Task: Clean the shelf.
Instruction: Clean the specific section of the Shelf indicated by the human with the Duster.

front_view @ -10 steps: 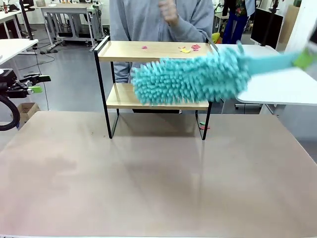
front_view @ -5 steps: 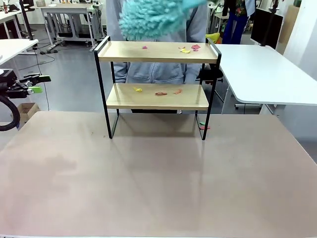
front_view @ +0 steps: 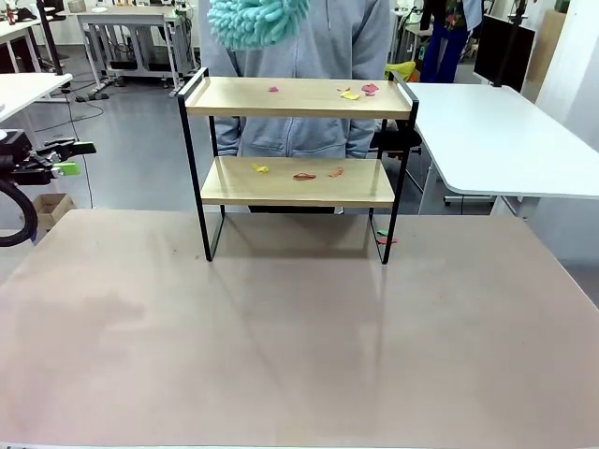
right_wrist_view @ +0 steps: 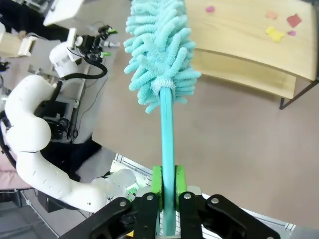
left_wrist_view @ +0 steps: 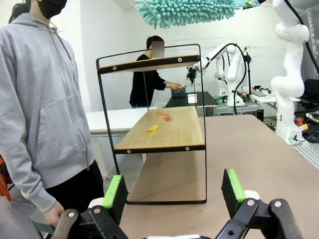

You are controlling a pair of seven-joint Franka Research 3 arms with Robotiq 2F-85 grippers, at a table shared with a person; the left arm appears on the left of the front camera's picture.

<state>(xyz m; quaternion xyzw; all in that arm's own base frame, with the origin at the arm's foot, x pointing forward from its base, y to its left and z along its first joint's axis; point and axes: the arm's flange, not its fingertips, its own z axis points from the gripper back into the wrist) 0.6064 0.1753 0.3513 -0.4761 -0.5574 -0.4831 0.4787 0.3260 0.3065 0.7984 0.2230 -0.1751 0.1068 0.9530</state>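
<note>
The shelf [front_view: 299, 97] stands on the far part of the brown table [front_view: 299, 355], near the middle. It has a top board and a lower board in a thin black frame. A person in a grey hoodie [front_view: 309, 51] stands right behind it. Little bits of paper lie on both boards. On the top board there is a pink bit [front_view: 273, 90] near the middle, and a yellow bit [front_view: 350, 94] and a red bit [front_view: 371, 89] close together near the right end. On the lower board there is a yellow bit [front_view: 261, 169], a red bit [front_view: 303, 176] and an orange bit [front_view: 335, 172] in a row. Two more small bits [front_view: 384, 238] lie on the table by the foot of the right front leg. The right gripper [right_wrist_view: 168, 185] is squeezed tight on the duster [right_wrist_view: 167, 139], with its green pads pressed on both sides of the blue-green stick. The fluffy head [front_view: 255, 21] of the duster is up in the air, above the left part of the top board, and does not touch the shelf. The left gripper [front_view: 67, 159] is far off at the left side, well apart from the shelf. Its two green pads [left_wrist_view: 113, 191] stand wide apart with nothing between them, and they point toward the shelf.
</note>
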